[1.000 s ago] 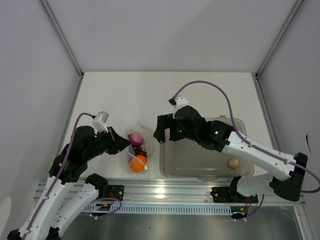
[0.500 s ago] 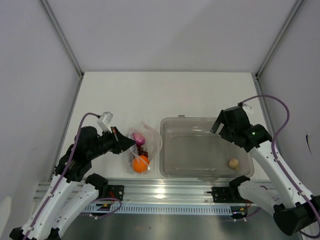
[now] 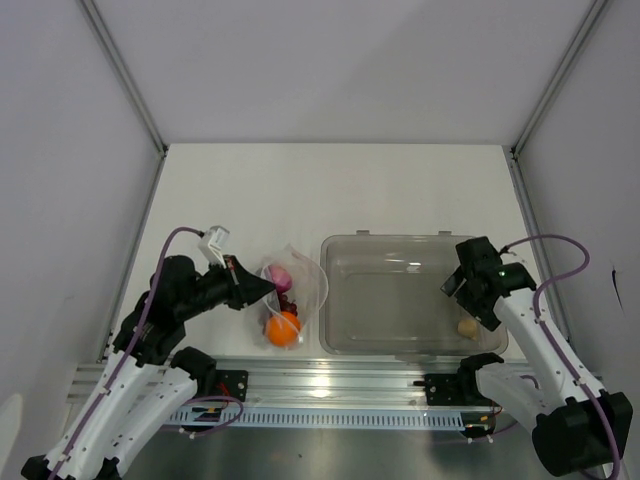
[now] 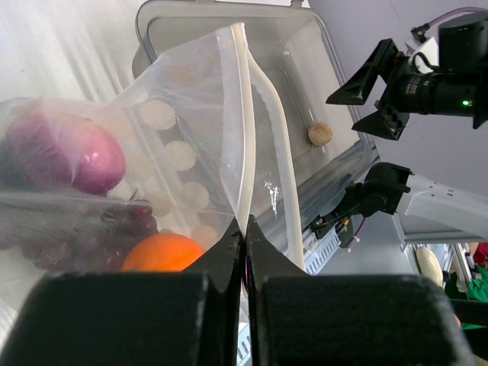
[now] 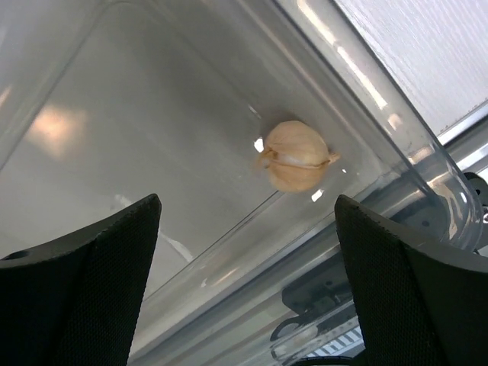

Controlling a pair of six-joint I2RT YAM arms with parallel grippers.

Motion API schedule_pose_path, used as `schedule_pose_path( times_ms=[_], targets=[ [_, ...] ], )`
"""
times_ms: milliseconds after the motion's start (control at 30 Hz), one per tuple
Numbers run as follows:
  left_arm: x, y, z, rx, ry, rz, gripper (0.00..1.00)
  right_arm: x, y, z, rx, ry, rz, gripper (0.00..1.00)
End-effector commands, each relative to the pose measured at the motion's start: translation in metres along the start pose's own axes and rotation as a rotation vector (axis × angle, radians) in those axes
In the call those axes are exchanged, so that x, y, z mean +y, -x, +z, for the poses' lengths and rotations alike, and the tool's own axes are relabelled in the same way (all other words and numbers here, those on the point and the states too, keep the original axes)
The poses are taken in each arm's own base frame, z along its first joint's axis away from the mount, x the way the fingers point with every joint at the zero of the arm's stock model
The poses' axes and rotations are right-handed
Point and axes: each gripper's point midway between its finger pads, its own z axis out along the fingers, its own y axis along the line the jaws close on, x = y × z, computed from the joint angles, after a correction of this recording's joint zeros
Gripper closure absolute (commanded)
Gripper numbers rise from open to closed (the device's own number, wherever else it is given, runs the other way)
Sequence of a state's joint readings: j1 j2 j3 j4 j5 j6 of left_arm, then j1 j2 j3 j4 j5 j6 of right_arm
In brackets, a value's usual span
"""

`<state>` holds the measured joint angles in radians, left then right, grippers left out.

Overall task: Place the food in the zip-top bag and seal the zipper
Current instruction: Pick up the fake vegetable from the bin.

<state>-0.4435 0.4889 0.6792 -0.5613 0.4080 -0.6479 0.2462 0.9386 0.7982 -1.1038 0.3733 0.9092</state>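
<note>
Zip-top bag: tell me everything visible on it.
The zip-top bag is soft, crinkly clear plastic, sitting left of the clear tub. Its mouth is open: the two whitish zipper strips stand apart. Inside are a purple onion, a dark red grape bunch and an orange ball. The left tool is shut on its edge by those strips.

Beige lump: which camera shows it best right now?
Right wrist: the lump sits large, mid-frame, unobstructed, in the tub. Top view shows only a small speck; left wrist shows it tiny, beyond the bag.
</note>
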Motion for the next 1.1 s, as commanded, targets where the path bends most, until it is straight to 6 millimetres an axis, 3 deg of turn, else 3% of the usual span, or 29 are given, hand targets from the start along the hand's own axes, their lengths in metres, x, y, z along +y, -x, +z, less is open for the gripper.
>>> schedule_pose_path(
  times_ms=[0,467,867,1067],
  targets=[
    [-0.012,0.002,0.0,-0.013,-0.064,0.011,0.99,-0.009,-0.005,0.015,0.006,-0.042,0.082,0.04],
    [-0.014,-0.001,0.002,0.01,-0.079,0.005,0.99,-0.008,-0.013,0.048,0.025,-0.092,0.128,0.07],
    [-0.012,-0.004,0.004,0.027,-0.076,-0.002,0.99,-0.023,-0.019,0.074,0.004,-0.164,0.17,0.1],
    [-0.013,-0.003,0.004,0.023,-0.078,0.0,1.0,-0.026,-0.013,0.075,-0.018,-0.181,0.181,0.21]
  ],
)
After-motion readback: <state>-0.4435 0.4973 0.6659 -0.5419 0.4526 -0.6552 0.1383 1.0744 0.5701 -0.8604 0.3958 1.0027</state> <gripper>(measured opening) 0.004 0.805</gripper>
